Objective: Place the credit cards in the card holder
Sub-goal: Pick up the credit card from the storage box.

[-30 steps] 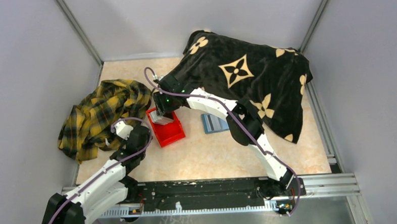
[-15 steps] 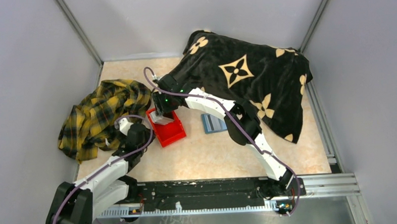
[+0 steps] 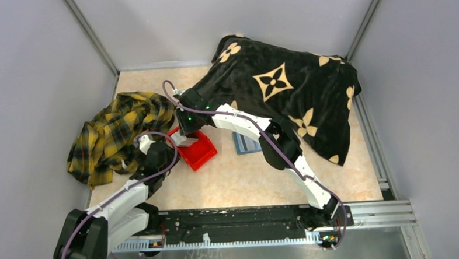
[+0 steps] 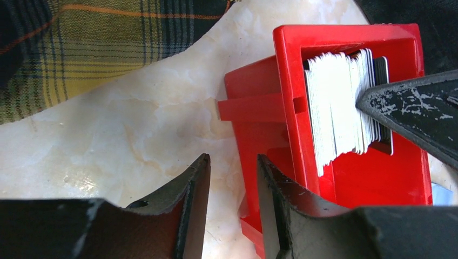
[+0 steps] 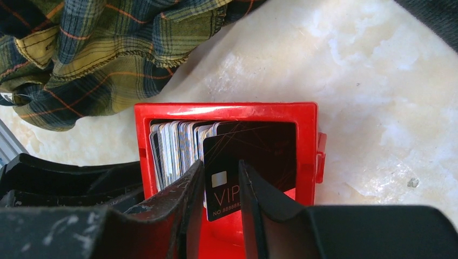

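Although the right fingers (image 5: pixel 181 210) stand only a narrow gap apart, nothing is clamped between them. Their tips hang inside the small red plastic bin (image 5: pixel 227 110), just in front of a black credit card marked VIP (image 5: pixel 259 145), whose face shows through the gap. That dark card leans at the front of a row of thin white and silvery credit cards (image 5: pixel 173 143) standing on edge, packed to the left of the fingertips against the bin's wall. In the left wrist view, one right fingertip touches the edge of that row.

The left fingers (image 4: pixel 186 210) are likewise narrowly parted and hold nothing. Bare pale marbled tabletop (image 4: pixel 135 135) shows between them. The red bin sits just beyond and to the right of their tips, and the right-hand tip lies over the bin's near corner. A crumpled yellow-and-green plaid cloth (image 3: pixel 116 128) lies beyond and to the left of the left fingers.

The flat teal-blue card holder (image 3: pixel 243 145) lies on the tabletop to the right of the right fingers, apart from the bin and partly hidden under the right arm. Behind it is the black blanket with tan flower patterns (image 3: pixel 284 86).
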Controlling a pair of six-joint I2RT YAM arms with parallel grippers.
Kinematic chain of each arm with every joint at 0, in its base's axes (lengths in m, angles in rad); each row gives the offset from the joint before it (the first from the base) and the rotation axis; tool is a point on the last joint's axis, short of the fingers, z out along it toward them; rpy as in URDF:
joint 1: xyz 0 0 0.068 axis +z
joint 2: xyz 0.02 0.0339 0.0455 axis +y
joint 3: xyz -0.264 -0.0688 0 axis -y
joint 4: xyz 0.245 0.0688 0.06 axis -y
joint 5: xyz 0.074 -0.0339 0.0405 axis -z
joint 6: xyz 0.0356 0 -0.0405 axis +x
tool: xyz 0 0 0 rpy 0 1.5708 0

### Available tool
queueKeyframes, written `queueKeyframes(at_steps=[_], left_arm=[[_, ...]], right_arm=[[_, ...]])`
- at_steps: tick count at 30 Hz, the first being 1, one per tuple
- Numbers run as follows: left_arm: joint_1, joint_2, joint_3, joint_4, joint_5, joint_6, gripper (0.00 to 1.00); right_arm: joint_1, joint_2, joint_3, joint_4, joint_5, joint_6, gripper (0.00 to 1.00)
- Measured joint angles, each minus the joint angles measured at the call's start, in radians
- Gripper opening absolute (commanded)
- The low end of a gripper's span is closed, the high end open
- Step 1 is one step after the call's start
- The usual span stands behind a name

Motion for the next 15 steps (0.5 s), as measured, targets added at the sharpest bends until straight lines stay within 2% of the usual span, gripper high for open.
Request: queueKeyframes(at_steps=[5, 10, 15], left_arm=[[0.003, -0.002, 0.0, -0.006, 0.0, 0.003, 0.44], [0.003, -0.009, 0.0, -0.011, -0.001, 0.008, 0.44], [0.005, -0.009, 0.004, -0.015, -0.002, 0.009, 0.44]], right_arm=[[0.015, -0.008, -0.001, -0.012, 0.026, -0.007, 0.24], [0.019, -0.023, -0.01, -0.025, 0.042, -0.01, 0.15], [0.021, -0.053, -0.027, -0.041, 0.056, -0.018, 0.12]])
